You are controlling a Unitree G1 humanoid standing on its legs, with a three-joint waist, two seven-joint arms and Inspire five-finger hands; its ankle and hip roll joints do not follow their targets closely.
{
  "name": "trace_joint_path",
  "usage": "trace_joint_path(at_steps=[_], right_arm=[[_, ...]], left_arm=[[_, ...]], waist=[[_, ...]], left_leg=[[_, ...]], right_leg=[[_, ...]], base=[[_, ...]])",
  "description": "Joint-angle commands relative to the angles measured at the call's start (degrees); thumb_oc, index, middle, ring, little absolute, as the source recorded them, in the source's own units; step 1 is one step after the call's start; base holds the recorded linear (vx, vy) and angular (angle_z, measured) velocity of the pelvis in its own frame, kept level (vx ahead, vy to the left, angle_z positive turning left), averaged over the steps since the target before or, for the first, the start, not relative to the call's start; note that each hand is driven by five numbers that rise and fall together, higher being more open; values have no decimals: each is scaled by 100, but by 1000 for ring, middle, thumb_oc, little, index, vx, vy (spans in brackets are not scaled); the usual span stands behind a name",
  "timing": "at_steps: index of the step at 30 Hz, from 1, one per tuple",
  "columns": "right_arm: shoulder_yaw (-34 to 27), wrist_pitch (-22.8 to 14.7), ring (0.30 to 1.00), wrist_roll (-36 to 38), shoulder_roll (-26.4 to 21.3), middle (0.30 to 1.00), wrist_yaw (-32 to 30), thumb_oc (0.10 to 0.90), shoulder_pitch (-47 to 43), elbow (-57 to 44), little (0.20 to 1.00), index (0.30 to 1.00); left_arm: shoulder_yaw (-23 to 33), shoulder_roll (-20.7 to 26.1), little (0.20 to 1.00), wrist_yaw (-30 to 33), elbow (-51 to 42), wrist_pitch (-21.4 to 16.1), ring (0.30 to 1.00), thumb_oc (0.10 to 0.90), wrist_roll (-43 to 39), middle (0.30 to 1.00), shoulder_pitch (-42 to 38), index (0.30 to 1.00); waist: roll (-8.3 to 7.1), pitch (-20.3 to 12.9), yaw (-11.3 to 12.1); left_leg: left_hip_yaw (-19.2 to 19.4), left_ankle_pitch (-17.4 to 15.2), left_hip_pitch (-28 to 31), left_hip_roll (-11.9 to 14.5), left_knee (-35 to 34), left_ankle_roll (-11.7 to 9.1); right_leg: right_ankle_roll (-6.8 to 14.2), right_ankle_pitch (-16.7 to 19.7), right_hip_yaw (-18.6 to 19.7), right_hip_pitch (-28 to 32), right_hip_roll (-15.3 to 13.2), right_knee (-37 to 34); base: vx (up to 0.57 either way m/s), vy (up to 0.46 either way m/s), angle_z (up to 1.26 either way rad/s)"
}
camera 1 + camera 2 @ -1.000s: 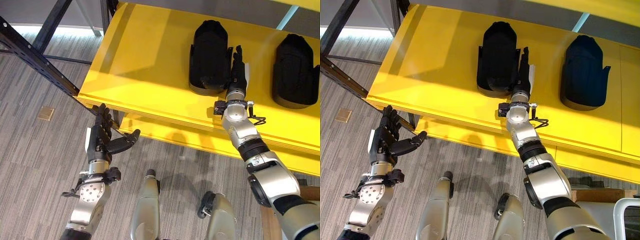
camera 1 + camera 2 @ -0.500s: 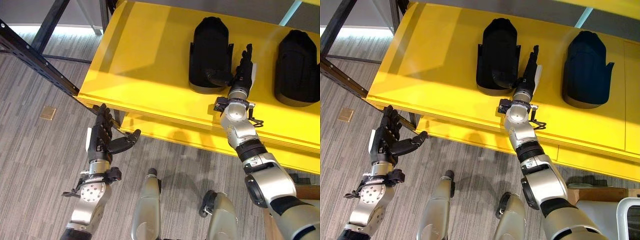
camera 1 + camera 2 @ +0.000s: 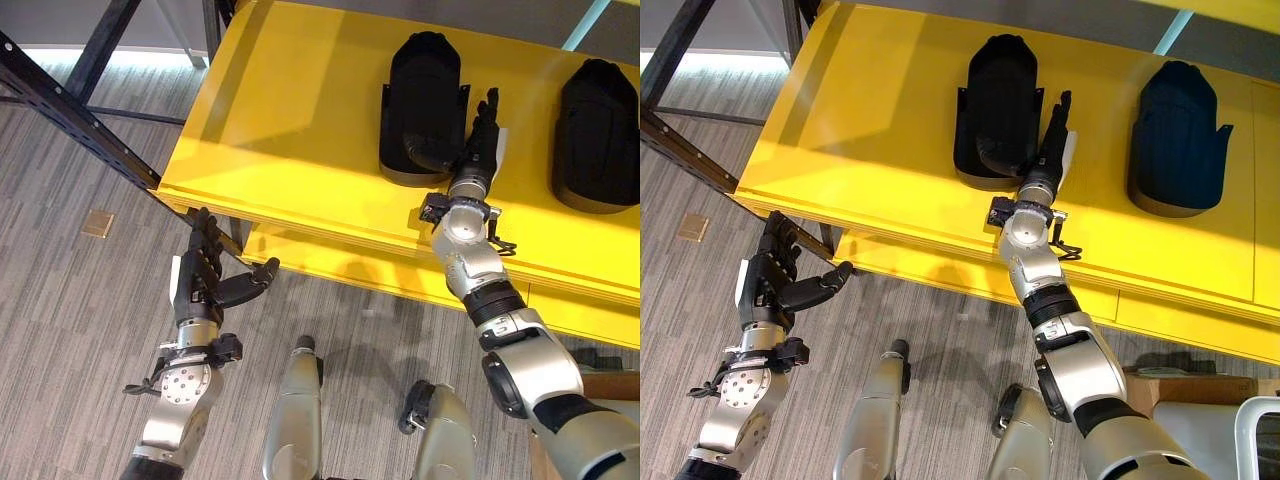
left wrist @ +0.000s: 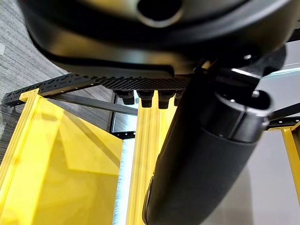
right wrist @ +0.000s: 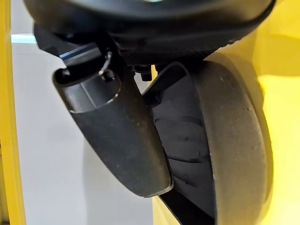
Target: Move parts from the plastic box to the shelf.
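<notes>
Two black moulded parts stand on the yellow shelf (image 3: 290,130): one in the middle (image 3: 420,100) and one at the right (image 3: 597,130). My right hand (image 3: 477,150) lies on the shelf just right of the middle part, open. Its fingers (image 3: 1058,120) point straight toward the back, and its thumb reaches across the part's lower end. In the right wrist view the thumb (image 5: 117,136) lies against the part's rounded black body (image 5: 234,140). My left hand (image 3: 205,275) hangs open below the shelf's front edge, holding nothing.
A dark perforated metal upright (image 3: 70,110) of the rack runs along the shelf's left side. A lower yellow board (image 3: 330,265) juts out under the front edge. On the grey carpet at the left lies a small tan square (image 3: 97,224).
My right hand has turned a little at the middle part's side; its thumb now spreads out across the part's lower end. The part stays where it stood. My left hand has not moved.
</notes>
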Motion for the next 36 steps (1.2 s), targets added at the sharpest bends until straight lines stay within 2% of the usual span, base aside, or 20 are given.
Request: trace_joint_path(at_steps=[1, 36], right_arm=[[-307, -715, 1000, 1, -102, 1000, -67, 900, -138, -673, 1000, 1000], [-281, -731, 1000, 78, 186, 1000, -64, 900, -165, -638, 1000, 1000]], left_arm=[[3, 159, 1000, 73, -461, -641, 1000, 900, -64, 1000, -227, 1000], [-32, 164, 1000, 122, -477, -649, 1000, 900, -79, 1000, -212, 1000]], waist=[[110, -441, 20], [102, -412, 59]], left_leg=[[158, -218, 29, 298, 175, 291], [170, -222, -11, 254, 220, 315]], right_leg=[[-73, 492, 372, 0, 127, -73], [-68, 521, 374, -13, 104, -74]], base=[[0, 0, 0], [0, 0, 0]])
